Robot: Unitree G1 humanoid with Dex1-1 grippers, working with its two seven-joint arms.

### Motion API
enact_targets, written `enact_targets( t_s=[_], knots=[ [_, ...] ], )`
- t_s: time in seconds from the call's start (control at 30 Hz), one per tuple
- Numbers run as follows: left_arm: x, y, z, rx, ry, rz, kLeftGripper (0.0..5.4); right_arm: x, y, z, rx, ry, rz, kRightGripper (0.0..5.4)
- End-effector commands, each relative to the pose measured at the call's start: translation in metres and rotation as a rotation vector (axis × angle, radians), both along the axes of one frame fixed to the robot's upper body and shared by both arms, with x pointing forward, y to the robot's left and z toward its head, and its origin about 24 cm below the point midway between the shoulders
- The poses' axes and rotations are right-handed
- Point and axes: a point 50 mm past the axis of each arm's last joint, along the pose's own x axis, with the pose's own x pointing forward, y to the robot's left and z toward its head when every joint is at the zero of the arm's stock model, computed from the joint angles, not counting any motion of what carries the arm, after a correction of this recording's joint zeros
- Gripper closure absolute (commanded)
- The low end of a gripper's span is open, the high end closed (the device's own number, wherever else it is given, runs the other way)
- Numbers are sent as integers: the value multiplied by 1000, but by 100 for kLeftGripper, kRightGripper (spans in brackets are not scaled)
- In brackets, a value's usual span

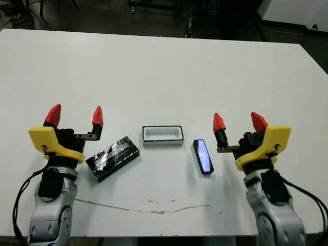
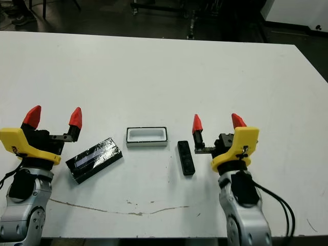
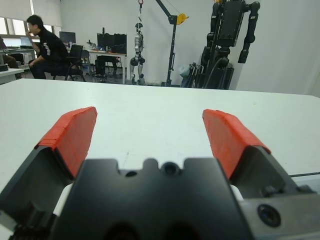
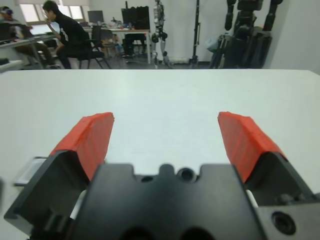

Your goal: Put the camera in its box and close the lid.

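While both hands, left hand (image 1: 75,116) and right hand (image 1: 237,122), gape empty, bare table (image 1: 164,66) separates lid (image 1: 113,158), box (image 1: 163,135), camera (image 1: 203,156).

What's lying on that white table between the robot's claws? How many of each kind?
Camera: 1, a slim black bar with a blue-purple face
Box: 1, a white open tray
Lid: 1, a shiny black slab
Total: 3 things, all loose on the table; neither claw holds any.
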Motion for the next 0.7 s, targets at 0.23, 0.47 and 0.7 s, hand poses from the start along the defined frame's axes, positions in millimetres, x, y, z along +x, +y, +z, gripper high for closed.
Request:
enact_targets(
  t_s=[0.23,0.47,0.7],
  knots=[
    [-2,-5,-4,-19,31,-13,1,-30,12,17,-12,90,110,0],
    [-4,-8,-4,-25,41,-8,1,-37,17,14,-14,178,140,0],
    [-6,-8,-6,-18,47,-5,1,-37,23,1,-19,281,111,0]
  ],
)
